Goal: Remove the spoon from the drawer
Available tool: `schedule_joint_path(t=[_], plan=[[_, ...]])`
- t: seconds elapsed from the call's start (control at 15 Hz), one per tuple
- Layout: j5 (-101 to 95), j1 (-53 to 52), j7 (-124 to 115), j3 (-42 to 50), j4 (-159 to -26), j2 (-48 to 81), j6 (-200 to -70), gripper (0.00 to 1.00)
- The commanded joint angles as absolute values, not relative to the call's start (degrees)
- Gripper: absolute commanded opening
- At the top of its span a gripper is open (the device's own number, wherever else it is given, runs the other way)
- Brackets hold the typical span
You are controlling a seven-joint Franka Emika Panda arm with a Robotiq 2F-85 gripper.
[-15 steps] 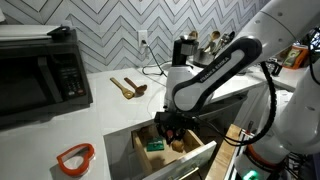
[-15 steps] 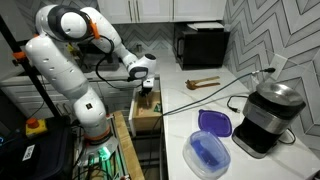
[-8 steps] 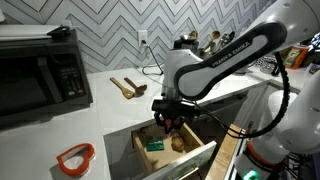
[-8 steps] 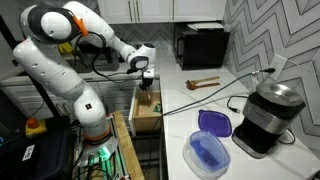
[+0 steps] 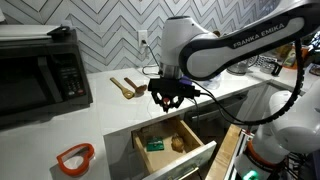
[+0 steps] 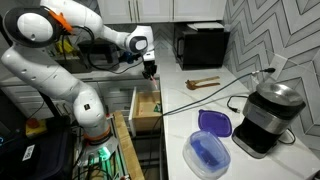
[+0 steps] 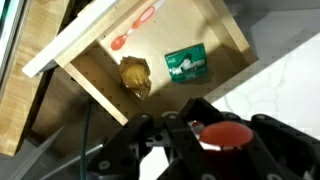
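Observation:
The drawer (image 5: 203, 153) stands pulled out below the white counter and also shows in the other exterior view (image 6: 146, 104). In the wrist view a slim reddish-orange spoon (image 7: 133, 29) lies on the drawer's wooden floor (image 7: 95, 75), along one wall. My gripper (image 5: 165, 100) hangs well above the open drawer, clear of it, in both exterior views (image 6: 150, 68). In the wrist view its fingers (image 7: 195, 108) stand close together around a red rounded thing (image 7: 226, 133). I cannot tell what that thing is.
A green box (image 7: 187, 62) and a golden lump (image 7: 135, 76) lie in the drawer. Two brown wooden utensils (image 5: 127, 87) and a red-orange cookie cutter (image 5: 75, 157) lie on the counter. A microwave (image 5: 40, 70), a blue container (image 6: 210, 152) and a coffee machine (image 6: 268, 112) stand around.
My gripper has risen from down inside the drawer to well above the counter. The arm has swung upward with it.

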State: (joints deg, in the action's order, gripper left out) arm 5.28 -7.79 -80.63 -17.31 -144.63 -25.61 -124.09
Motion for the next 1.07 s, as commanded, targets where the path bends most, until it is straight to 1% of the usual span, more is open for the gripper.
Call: schedule_joint_path(t=[0.0,0.47,0.67,1.0], plan=[[-3.1,-4.7,-85.7,-20.4,-142.2,-24.0,-126.6,0.02],[-15.7,-0.4,-97.3,-21.6,-141.4,-16.9,-135.9,0.02],[-20.4,1.1,-105.4,-21.1,-140.9,-13.6,-137.2,0.02],[-22.1,-0.3,-111.8,-18.4,-138.4,-7.6,-137.7,0.02]])
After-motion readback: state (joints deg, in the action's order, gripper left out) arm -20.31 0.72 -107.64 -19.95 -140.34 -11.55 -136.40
